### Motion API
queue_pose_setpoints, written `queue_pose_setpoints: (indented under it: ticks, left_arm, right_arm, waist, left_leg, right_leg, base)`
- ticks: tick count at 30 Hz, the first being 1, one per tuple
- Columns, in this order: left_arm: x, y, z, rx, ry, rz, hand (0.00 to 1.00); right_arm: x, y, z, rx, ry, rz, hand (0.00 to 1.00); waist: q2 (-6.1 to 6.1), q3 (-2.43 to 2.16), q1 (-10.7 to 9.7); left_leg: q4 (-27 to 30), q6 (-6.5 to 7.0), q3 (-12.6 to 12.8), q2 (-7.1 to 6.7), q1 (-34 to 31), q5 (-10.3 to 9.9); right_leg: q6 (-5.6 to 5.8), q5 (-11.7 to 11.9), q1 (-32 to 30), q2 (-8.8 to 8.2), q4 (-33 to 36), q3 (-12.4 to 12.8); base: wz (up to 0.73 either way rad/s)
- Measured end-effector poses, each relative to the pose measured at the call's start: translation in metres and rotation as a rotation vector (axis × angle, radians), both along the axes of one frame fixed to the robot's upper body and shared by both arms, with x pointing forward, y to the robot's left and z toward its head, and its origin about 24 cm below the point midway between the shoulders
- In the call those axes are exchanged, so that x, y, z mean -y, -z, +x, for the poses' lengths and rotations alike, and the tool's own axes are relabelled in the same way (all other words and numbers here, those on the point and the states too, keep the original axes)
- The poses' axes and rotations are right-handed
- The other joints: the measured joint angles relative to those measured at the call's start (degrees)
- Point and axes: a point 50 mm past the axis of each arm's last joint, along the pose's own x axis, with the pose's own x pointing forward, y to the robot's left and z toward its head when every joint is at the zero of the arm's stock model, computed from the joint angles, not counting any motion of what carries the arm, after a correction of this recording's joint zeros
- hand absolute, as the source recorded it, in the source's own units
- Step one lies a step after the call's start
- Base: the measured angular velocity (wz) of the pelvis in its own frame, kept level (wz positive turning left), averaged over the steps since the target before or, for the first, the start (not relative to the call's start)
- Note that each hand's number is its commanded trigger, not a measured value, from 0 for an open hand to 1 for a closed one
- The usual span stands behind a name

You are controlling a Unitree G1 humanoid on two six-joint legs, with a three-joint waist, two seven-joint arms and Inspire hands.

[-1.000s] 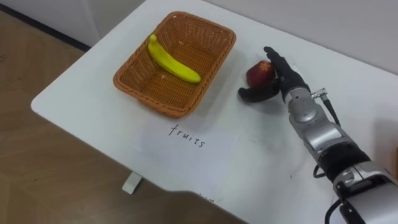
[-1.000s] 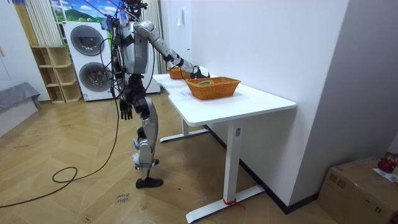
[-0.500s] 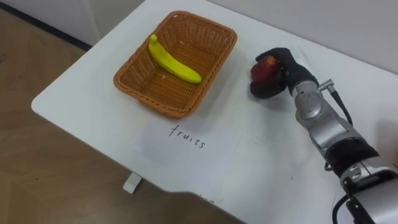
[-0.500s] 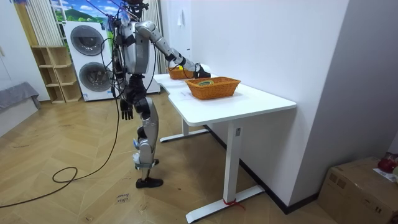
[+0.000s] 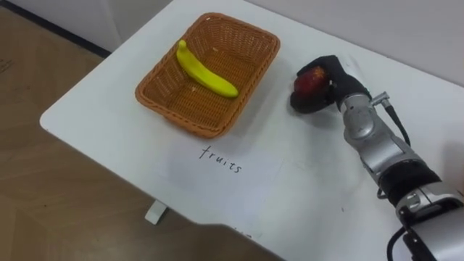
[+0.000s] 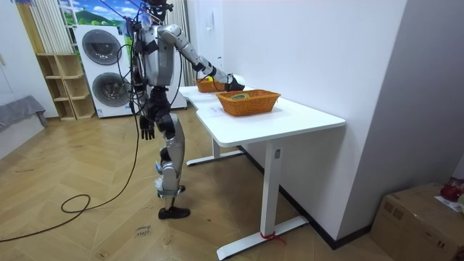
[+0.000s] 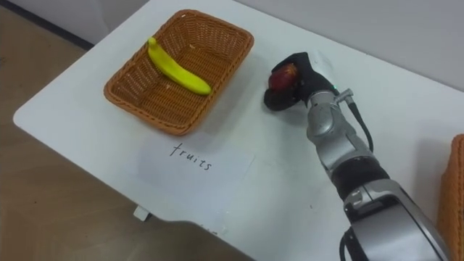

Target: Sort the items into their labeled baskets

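A red apple lies on the white table, just right of the woven fruit basket. My right hand reaches in from the lower right, its dark fingers and thumb curled round the apple; whether the apple rests on the table or is off it I cannot tell. A yellow banana lies slantwise inside the basket. In the room view I stand at the table's end with the right arm stretched over it, and my left hand hangs by my hip with loose fingers.
A paper sheet with a handwritten label lies in front of the fruit basket. A second woven basket stands further along the table, its edge at my far right. The table's near-left corner is close to the fruit basket.
One second ago my right hand lay open against the apple; its fingers have since curled round it. The picture has shifted slightly.
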Motion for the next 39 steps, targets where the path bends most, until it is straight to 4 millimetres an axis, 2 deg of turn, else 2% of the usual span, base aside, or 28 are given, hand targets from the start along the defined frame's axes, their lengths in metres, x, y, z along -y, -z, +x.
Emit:
queue_pose_setpoints:
  ticks: [9, 18, 21, 24, 27, 29, 31, 32, 35, 37, 39]
  left_arm:
    - [-0.006, -0.002, 0.003, 0.022, -0.025, 0.003, 0.00]
    - [-0.006, -0.002, 0.004, 0.030, -0.026, 0.009, 0.00]
    - [-0.009, -0.002, 0.001, 0.026, -0.048, 0.018, 0.00]
    - [-0.011, -0.002, -0.006, 0.010, -0.068, 0.025, 0.00]
    - [-0.012, -0.002, -0.012, -0.014, -0.076, 0.033, 0.00]
    - [-0.012, -0.001, -0.015, -0.024, -0.081, 0.037, 0.00]
    - [-0.010, -0.001, -0.019, -0.033, -0.085, 0.037, 0.00]
    - [-0.010, -0.001, -0.022, -0.039, -0.087, 0.038, 0.00]
    - [-0.011, -0.001, -0.028, -0.053, -0.093, 0.040, 0.00]
    - [-0.011, -0.001, -0.032, -0.059, -0.102, 0.041, 0.00]
    - [-0.012, -0.002, -0.035, -0.067, -0.106, 0.042, 0.00]
  right_arm:
    - [0.002, -0.003, 0.001, -0.014, -0.030, -0.016, 1.00]
    - [-0.005, -0.002, 0.000, -0.050, -0.088, -0.052, 1.00]
    - [-0.013, -0.013, 0.003, -0.013, -0.124, -0.046, 1.00]
    - [-0.021, -0.023, 0.004, 0.033, -0.157, -0.041, 1.00]
    - [-0.024, -0.029, 0.004, 0.052, -0.166, -0.034, 1.00]
    - [-0.027, -0.032, 0.005, 0.059, -0.174, -0.030, 1.00]
    - [-0.027, -0.032, 0.004, 0.058, -0.178, -0.028, 1.00]
    - [-0.027, -0.032, 0.004, 0.057, -0.179, -0.028, 1.00]
    - [-0.031, -0.036, 0.004, 0.062, -0.195, -0.025, 1.00]
    - [-0.033, -0.039, 0.004, 0.068, -0.202, -0.023, 1.00]
    - [-0.035, -0.043, 0.004, 0.086, -0.211, -0.020, 1.00]
  waist:
    - [-0.45, -0.31, -0.14]
    - [-0.50, -0.34, -0.24]
    - [-0.53, -0.39, -1.13]
    - [-0.57, -0.46, -2.86]
    - [-0.66, -0.67, -3.22]
    - [-0.61, -1.22, -3.21]
    - [-0.34, -1.32, -3.19]
    - [-0.25, -1.58, -3.20]
    - [-0.01, -1.69, -4.06]
    - [-0.02, -1.94, -4.21]
    - [-0.13, -2.00, -4.24]
  left_leg:
    - [-0.55, 0.03, 0.09, 0.01, 0.27, 0.02]
    - [-1.44, 0.11, 0.14, -0.06, 2.64, 0.13]
    - [-1.37, 0.10, 0.00, -0.08, 3.03, 0.14]
    - [-1.39, 0.11, -0.60, -0.33, 4.14, 0.14]
    - [-1.73, 0.13, -0.75, -0.47, 5.80, 0.12]
    - [-1.76, 0.13, -0.74, -0.43, 6.33, 0.11]
    - [-1.72, 0.13, -0.77, -0.48, 7.15, 0.11]
    - [-1.73, 0.13, -0.85, -0.52, 7.38, 0.11]
    - [-1.79, 0.18, -1.41, -0.78, 8.07, 0.15]
    - [-1.72, 0.23, -1.42, -0.93, 8.23, 0.17]
    - [-1.70, 0.27, -1.39, -1.04, 8.77, 0.20]
  right_leg:
    - [0.00, 0.00, 0.04, -0.01, 0.00, 0.16]
    - [0.18, -0.11, 1.84, -0.14, -0.16, 0.18]
    - [0.19, -0.11, 2.22, -0.12, -0.17, 0.03]
    - [0.20, -0.12, 3.90, -0.12, -0.74, -0.06]
    - [0.44, -0.27, 5.75, -0.15, -1.21, -0.40]
    - [0.46, -0.28, 6.25, -0.15, -1.20, -0.45]
    - [0.46, -0.28, 7.13, -0.18, -1.24, -0.54]
    - [0.48, -0.29, 7.47, -0.23, -1.22, -0.60]
    - [0.61, -0.38, 8.54, -0.39, -1.20, -0.91]
    - [0.72, -0.46, 8.82, -0.47, -1.15, -0.54]
    - [0.72, -0.47, 9.08, -0.49, -1.11, -0.10]
  base:
    - [0.00]
    - [0.00]
    - [0.02]
    - [0.11]
    - [0.04]
    - [0.00]
    - [0.00]
    - [0.04]
    - [0.08]
    - [0.02]
    - [-0.05]
